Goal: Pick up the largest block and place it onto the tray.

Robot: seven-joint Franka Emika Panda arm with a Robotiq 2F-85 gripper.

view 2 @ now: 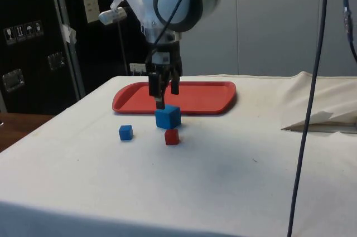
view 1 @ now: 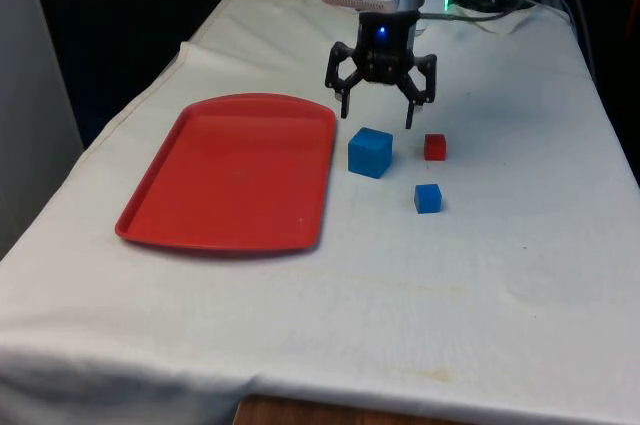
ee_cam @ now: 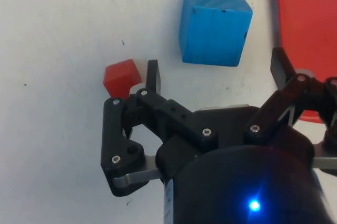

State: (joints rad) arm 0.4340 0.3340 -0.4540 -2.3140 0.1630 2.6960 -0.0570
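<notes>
Just below the spread-fingered, empty gripper (view 1: 378,113), the large blue block (view 1: 370,152), beside the tray (view 1: 232,173).

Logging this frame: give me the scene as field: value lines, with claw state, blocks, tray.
claw: open, above the cloth, holding nothing
target: large blue block, on the cloth just below the claw, beside the tray
tray: red tray, nothing on it
others: small red block, small blue block, both on the cloth
progress: not yet grasped
</notes>
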